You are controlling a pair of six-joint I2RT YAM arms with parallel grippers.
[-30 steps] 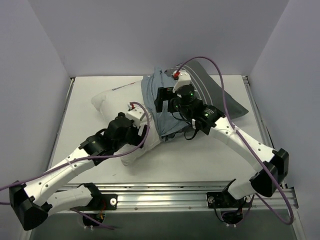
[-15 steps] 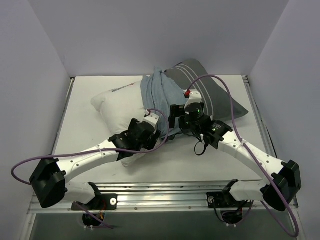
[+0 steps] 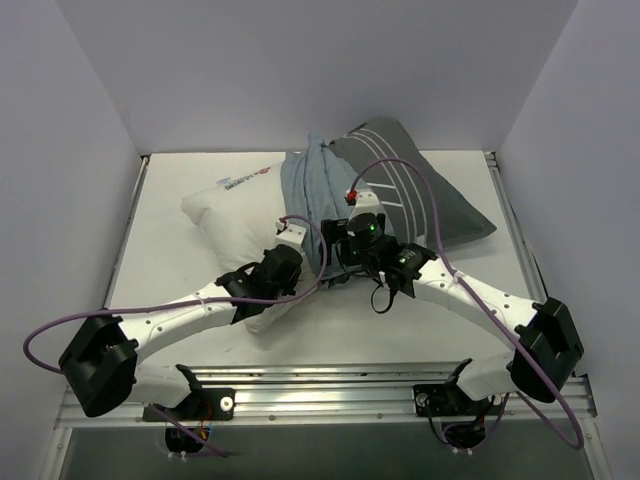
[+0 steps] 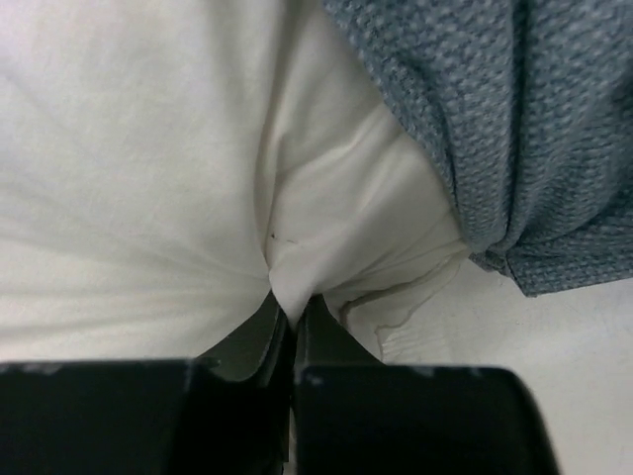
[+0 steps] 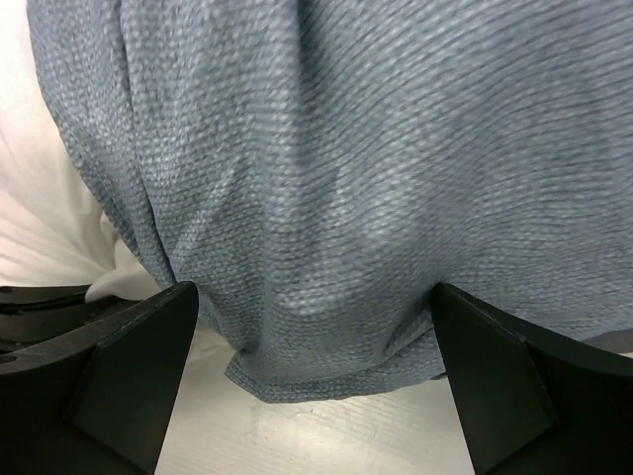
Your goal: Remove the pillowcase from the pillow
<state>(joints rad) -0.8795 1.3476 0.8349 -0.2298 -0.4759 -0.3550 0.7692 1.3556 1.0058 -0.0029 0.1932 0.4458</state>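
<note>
The pillow (image 3: 225, 215) was plain white, with a small red and dark print. The pillowcase (image 3: 425, 195) was dark grey with thin and wide white stripes outside, lighter blue-grey inside. The left arm (image 3: 170, 322) and right arm (image 3: 470, 295) were white with black joints, the cables (image 3: 395, 161) purple.

This is a robot lab test cell rather than a home. A white table (image 3: 160, 250) is boxed in by plain pale walls (image 3: 300, 70) at the back and on both sides, like a booth built for recording. A slotted aluminium rail (image 3: 330, 385) runs along the near edge. The left arm (image 3: 170, 325) and the right arm (image 3: 470, 295), both white and black, are mounted at it side by side. Purple cables (image 3: 100, 314) loop loose from them. The only household things are a white pillow (image 3: 235, 210) and its grey striped pillowcase (image 3: 420, 195), lying on the table.
</note>
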